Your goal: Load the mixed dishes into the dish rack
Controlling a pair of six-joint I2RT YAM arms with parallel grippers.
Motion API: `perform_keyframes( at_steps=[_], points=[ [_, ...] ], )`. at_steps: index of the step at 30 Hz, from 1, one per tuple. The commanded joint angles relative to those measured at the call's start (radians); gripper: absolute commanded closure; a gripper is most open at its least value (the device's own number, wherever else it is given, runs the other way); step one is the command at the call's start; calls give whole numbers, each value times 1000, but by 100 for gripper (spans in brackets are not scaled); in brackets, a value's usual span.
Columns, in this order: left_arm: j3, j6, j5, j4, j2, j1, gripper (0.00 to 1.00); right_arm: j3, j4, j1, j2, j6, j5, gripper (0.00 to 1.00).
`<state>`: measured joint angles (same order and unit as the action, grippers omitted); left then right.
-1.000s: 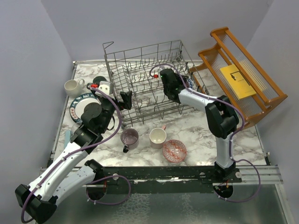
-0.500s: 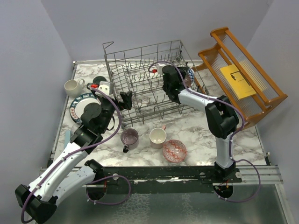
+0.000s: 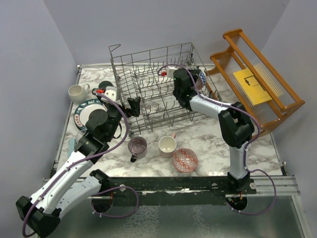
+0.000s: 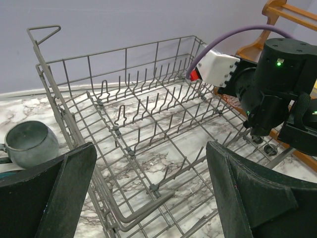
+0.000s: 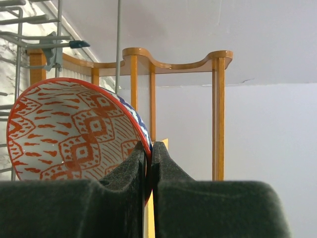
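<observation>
Red-and-white patterned bowl [image 5: 74, 129] is hanging tilted on edge at the right end of the dish rack [image 3: 148, 106], upper centre of the top view, its rim being pinched by the right fingers [image 5: 124, 183]. Left fingers [image 4: 49, 193] are hovering spread wide at the rack's left side, gripping nothing.

Pale lavender walls [image 3: 29, 74] on three sides; white-grey marble tabletop [image 3: 208, 141]; orange-brown wooden rack [image 3: 270, 74] at right.

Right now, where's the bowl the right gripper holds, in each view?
Top: bowl at the dish rack's right end.
Left wrist: hidden behind the right arm.
Right wrist: left of centre, rim pinched by the right gripper.
Shared landmark: the wooden rack.
</observation>
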<state>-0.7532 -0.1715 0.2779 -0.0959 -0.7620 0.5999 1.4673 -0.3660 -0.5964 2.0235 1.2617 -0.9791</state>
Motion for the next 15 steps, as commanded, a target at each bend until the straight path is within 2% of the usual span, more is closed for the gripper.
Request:
perform_keyframes(
  at_steps=[1,15],
  points=[
    [-2,-13,-28,-25,4,5,4,-46,-49,-2,-35,-2,4,99],
    [-7,-21,-41,-31,-17,5,4,-50,41,12,48,-84,-1,97]
  ],
)
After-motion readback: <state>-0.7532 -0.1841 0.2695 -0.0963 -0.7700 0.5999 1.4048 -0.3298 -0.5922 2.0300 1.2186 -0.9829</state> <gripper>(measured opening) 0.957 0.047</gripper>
